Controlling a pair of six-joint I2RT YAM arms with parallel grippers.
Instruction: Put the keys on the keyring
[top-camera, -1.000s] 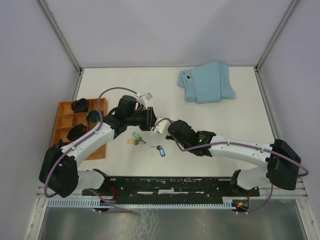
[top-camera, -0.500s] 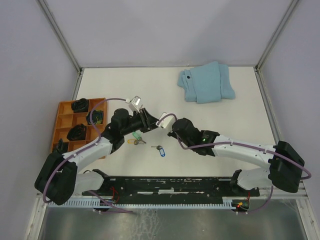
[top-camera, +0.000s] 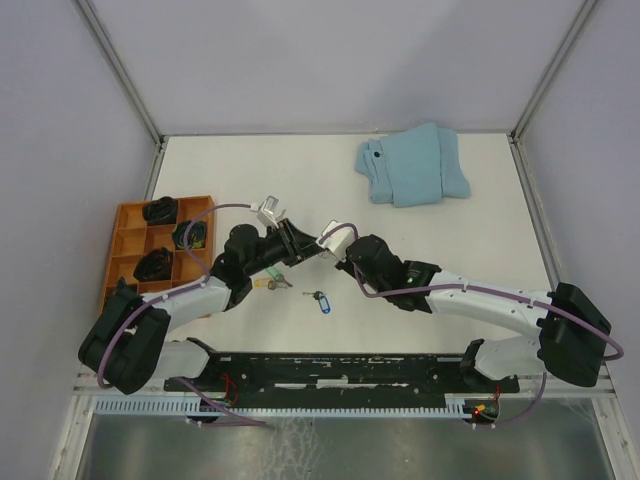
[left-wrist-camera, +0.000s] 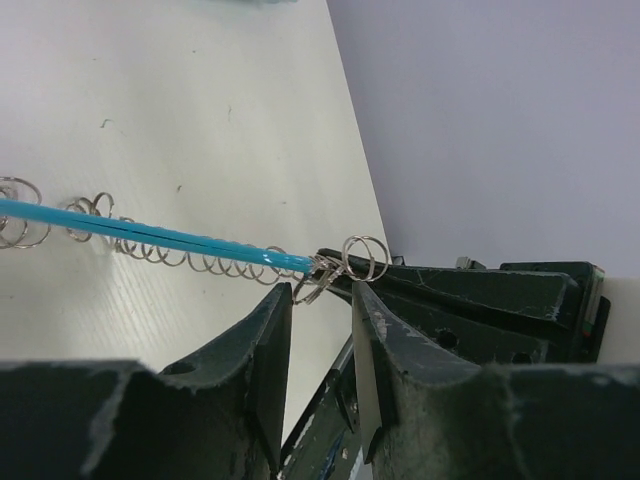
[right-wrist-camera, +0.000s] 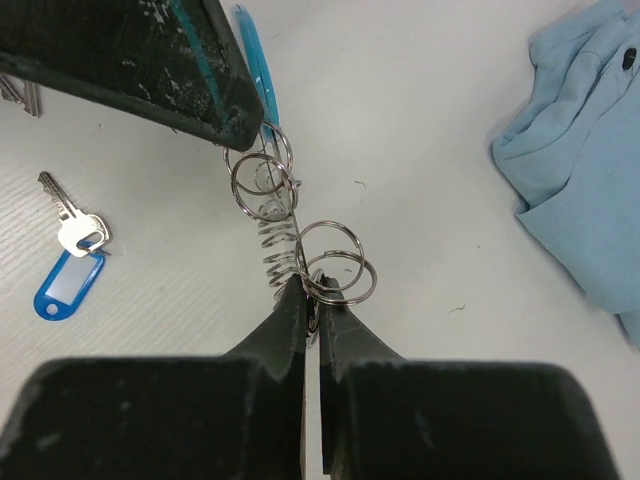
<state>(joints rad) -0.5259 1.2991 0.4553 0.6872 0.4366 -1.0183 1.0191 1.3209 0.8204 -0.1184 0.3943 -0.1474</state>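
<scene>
My right gripper (right-wrist-camera: 312, 292) is pinched tight on the keyring (right-wrist-camera: 278, 238) end. The left gripper (left-wrist-camera: 320, 305) has its jaws apart, tips right at the blue part (not gripping it). A blue-tagged key (right-wrist-camera: 75, 236) lies on the table (right-wrist-camera: 430, 180) nearby.

Around the keyring (left-wrist-camera: 150, 236)
Keys (top-camera: 321, 301) lie just before it; cloth (top-camera: 412, 165) behind and right; tray (top-camera: 128, 232) well to its left.

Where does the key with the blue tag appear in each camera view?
Top external: the blue-tagged key lies just below centre.
Left wrist: not in it.
Right wrist: the blue-tagged key lies at the left edge, just below mid-height.
Shared landmark: the light-blue cloth, upper right in the top and right wrist views.
</scene>
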